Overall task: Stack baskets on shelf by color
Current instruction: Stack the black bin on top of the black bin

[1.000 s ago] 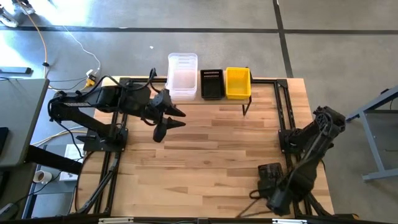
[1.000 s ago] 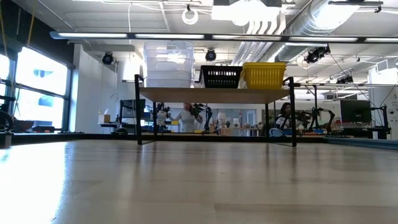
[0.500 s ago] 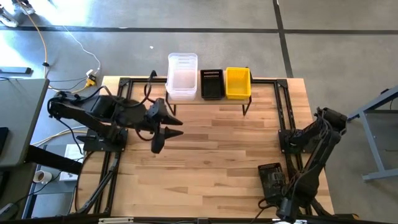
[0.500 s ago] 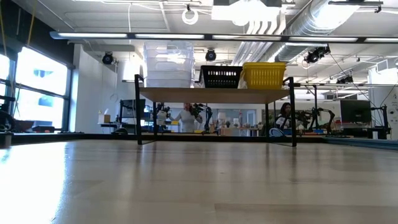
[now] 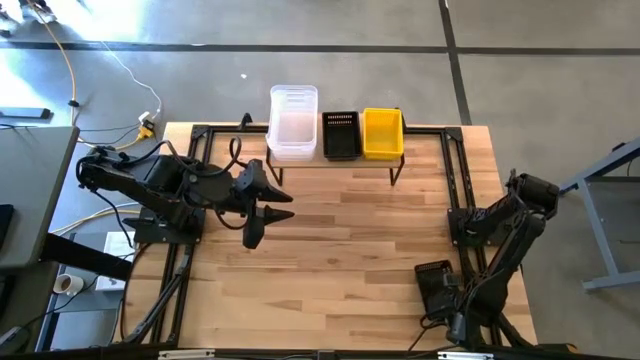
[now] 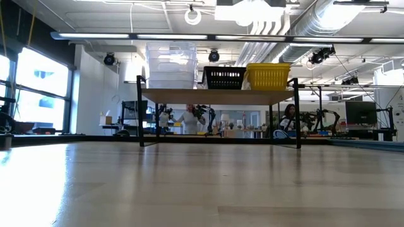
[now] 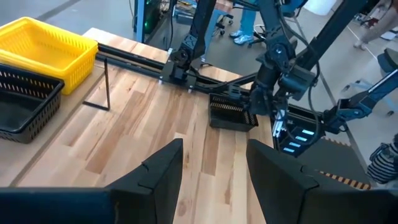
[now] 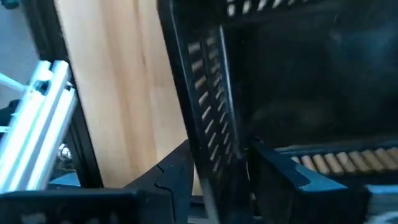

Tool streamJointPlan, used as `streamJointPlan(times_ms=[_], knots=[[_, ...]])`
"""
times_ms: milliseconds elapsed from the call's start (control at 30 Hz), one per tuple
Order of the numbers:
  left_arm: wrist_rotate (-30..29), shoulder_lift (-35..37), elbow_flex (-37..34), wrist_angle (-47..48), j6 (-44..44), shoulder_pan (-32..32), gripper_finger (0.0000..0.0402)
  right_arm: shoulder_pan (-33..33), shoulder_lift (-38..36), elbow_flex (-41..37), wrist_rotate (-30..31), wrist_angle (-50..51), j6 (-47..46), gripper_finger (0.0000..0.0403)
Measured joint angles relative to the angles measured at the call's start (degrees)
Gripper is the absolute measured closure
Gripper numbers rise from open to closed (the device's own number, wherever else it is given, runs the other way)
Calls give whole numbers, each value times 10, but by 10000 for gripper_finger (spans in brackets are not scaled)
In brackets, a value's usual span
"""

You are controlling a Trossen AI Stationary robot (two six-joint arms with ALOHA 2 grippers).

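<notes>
Right gripper [image 5: 452, 322] is low at the near right corner of the table [image 5: 340, 250], and its two fingers [image 8: 171, 174] stand on both sides of one mesh wall of a black basket [image 5: 436, 285] that lies on the table there; the fingers are set around this wall, but I cannot tell if they already press it. Left gripper [image 5: 262, 212] hangs over the left part of the table, in front of the shelf [image 5: 396, 158], with its fingers [image 7: 158, 174] part open and nothing between them. On the shelf, at the far edge of the table, stand three groups side by side: a tall stack of clear baskets [image 5: 293, 122] at the left, a black basket on the shelf [image 5: 340, 134] in the middle, and a yellow basket [image 5: 382, 132] at the right, close beside each other
</notes>
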State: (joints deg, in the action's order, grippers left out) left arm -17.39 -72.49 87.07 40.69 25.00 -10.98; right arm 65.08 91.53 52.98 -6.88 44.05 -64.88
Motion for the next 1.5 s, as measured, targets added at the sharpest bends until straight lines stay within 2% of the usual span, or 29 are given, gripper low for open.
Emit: streamJointPlan(times_ms=[167,333,400,533,667,833,1000,1100,1300,1500], knots=[[0,0,0,0,1,0,234,0,0,-15,-19,-12,-11,290],[-6,0,0,0,-1,0,234,-2,0,-13,-28,-33,-31,373],[-16,0,0,2,-4,0,234,-2,0,-13,-32,-45,-54,393],[-31,0,0,2,-31,1,234,-10,0,12,-31,-45,-89,387],[-63,0,0,3,-49,1,234,-36,0,55,-21,-26,-92,400],[-140,0,0,21,-71,1,234,-88,0,118,14,-4,-71,402],[-226,0,0,47,-65,17,234,-160,0,168,41,11,-12,403],[-217,0,0,49,-86,38,234,-208,0,193,52,16,36,403],[-143,0,0,50,-148,92,234,-304,0,249,52,16,150,403],[-100,0,0,50,-186,148,234,-393,0,300,55,16,242,403]])
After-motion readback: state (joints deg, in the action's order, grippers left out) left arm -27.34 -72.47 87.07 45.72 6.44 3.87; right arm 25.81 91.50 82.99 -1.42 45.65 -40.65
